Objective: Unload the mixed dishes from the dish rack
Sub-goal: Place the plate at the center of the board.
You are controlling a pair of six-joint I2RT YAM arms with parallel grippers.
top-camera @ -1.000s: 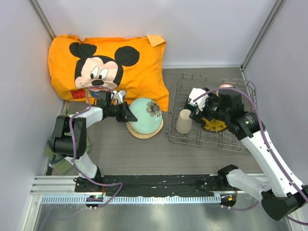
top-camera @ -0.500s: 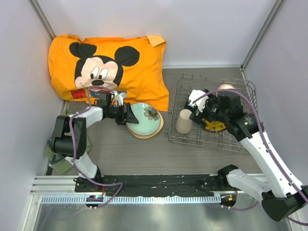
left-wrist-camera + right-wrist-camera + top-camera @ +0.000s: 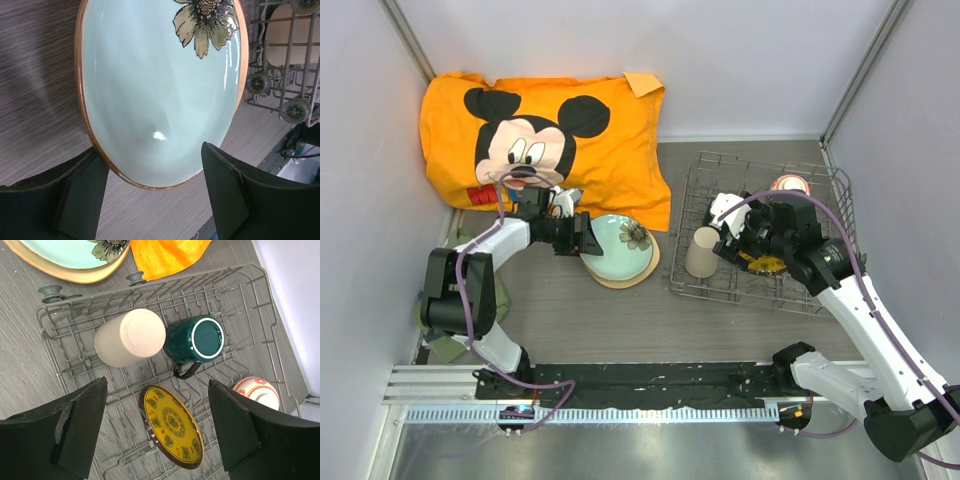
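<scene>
A pale-green plate with a flower (image 3: 620, 248) lies on a cream plate (image 3: 612, 282) on the table. My left gripper (image 3: 582, 240) is open at its left edge; in the left wrist view the plate (image 3: 160, 90) has its near rim between the spread fingers (image 3: 80, 195). My right gripper (image 3: 157, 387) hangs open over the dish rack (image 3: 715, 285). Beneath it a yellow, brown-rimmed plate (image 3: 172, 425) leans in the tines. A beige cup (image 3: 130, 337), a teal mug (image 3: 195, 342) and a red-patterned bowl (image 3: 257, 392) also sit in the rack (image 3: 235, 295).
An orange Mickey Mouse pillow (image 3: 550, 130) lies at the back left, its corner reaching the stacked plates. A green cloth (image 3: 435, 325) sits by the left arm's base. Walls close in on the left, back and right, with the rack near the right wall.
My left gripper has opened and let go of the pale-green plate, which still leans on the cream plate. The right gripper shifted slightly over the rack.
</scene>
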